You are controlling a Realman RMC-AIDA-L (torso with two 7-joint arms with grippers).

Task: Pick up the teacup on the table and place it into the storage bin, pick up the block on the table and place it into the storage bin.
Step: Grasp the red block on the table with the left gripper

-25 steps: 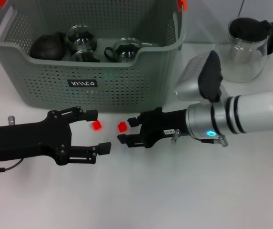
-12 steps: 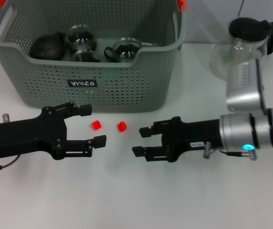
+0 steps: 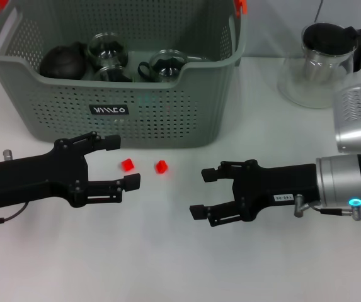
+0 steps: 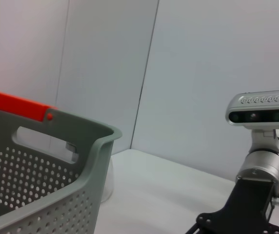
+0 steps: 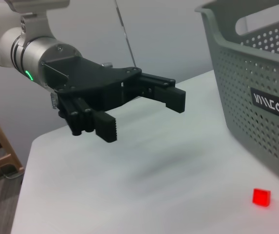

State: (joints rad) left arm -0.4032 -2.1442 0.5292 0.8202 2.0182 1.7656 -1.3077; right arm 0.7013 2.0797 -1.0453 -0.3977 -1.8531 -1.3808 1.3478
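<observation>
Two small red blocks (image 3: 127, 165) (image 3: 161, 167) lie on the white table in front of the grey-green storage bin (image 3: 167, 119). Glass teacups (image 3: 166, 63) and a dark round pot (image 3: 63, 61) sit inside the bin; I see no teacup on the table. My left gripper (image 3: 122, 162) is open and empty, with the left block on the table well below its fingers. My right gripper (image 3: 203, 193) is open and empty, to the right of the other block and apart from it. The right wrist view shows the left gripper (image 5: 140, 116), one block (image 5: 261, 197) and the bin wall (image 5: 256, 63).
A clear glass pitcher (image 3: 322, 63) with a black lid stands at the back right. The bin rim with an orange clip (image 4: 17, 105) takes up the lower left of the left wrist view, with the right arm (image 4: 256, 204) beyond it.
My right gripper has drawn back to the right, away from the right block, which stays on the table. My left gripper has shifted slightly back to the left.
</observation>
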